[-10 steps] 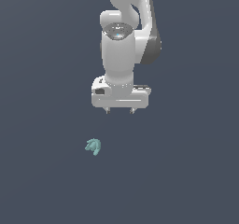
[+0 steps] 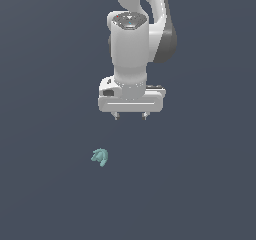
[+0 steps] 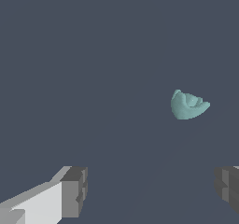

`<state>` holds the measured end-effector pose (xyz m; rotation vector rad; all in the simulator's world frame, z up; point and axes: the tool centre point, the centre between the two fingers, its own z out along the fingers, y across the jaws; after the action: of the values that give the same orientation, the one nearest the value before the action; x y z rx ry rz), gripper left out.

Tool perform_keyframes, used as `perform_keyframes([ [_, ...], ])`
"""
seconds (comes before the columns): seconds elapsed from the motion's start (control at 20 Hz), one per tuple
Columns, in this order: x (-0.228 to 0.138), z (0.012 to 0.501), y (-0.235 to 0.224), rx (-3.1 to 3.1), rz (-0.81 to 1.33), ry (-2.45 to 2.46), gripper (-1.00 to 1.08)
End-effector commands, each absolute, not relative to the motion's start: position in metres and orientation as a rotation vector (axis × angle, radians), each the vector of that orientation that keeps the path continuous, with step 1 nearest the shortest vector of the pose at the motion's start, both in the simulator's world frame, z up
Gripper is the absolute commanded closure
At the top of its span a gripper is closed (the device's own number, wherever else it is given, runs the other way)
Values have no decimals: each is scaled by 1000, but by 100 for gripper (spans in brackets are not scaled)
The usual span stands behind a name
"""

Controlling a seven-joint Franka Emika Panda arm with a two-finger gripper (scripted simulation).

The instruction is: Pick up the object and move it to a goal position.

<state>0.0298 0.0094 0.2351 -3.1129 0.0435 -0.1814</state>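
Note:
The object (image 2: 100, 157) is a tiny teal lumpy piece with short prongs, lying on the dark grey floor. In the exterior view it sits below my gripper and toward the exterior view's left. My white gripper (image 2: 130, 117) hangs above the floor, pointing down, open and empty, clearly apart from the object. In the wrist view the object (image 3: 188, 105) shows beyond the two spread fingertips (image 3: 74, 190), not between them.
A plain dark grey floor (image 2: 200, 194) fills both views. The white arm (image 2: 140, 29) rises behind the gripper.
The gripper has shifted slightly toward the exterior view's right and a little higher. The object has not moved.

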Motion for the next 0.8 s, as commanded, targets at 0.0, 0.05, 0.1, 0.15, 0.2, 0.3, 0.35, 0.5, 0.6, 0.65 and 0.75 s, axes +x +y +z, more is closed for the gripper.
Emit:
perform_keyframes([
  [0.0,30,240,11,-3113,-189,34,-92],
  [0.05,30,240,11,-3113,-189,34,-92],
  [0.1,30,239,11,-3113,-187,36,-92],
  [0.15,31,237,10,-3113,-185,40,-92],
  [0.2,31,236,9,-3113,-184,46,-92],
  [0.3,33,234,6,-3112,-179,62,-92],
  [0.35,35,232,4,-3112,-177,74,-92],
  [0.5,40,223,-4,-3111,-165,119,-92],
  [0.6,45,216,-11,-3109,-154,160,-92],
  [0.65,48,212,-15,-3108,-148,183,-92],
  [0.75,53,202,-25,-3106,-134,234,-92],
])
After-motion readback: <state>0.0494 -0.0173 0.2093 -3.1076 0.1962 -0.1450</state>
